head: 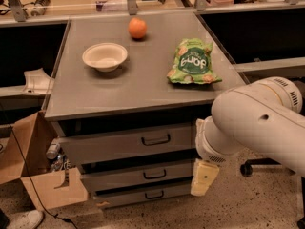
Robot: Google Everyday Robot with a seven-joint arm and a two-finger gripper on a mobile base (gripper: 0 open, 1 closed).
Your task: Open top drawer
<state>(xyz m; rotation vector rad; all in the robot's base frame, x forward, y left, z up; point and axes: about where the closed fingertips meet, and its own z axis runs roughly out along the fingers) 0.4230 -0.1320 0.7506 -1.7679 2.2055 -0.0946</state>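
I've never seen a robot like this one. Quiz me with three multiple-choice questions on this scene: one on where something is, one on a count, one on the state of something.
1. Where is the gripper?
A. Over the bowl.
B. Inside the cardboard box.
C. Low, right of the drawer fronts.

2. How many drawer handles show?
A. Two.
B. Three.
C. Five.

3. How is the top drawer?
A. In, its front under the tabletop edge.
B. Pulled far out.
C. Removed.

Answers: 1 C, the cream gripper hangs beside the two lower drawers, clear of every handle. 2 B, one dark loop sits on each of three grey fronts. 3 A, its front sits just below the tabletop.
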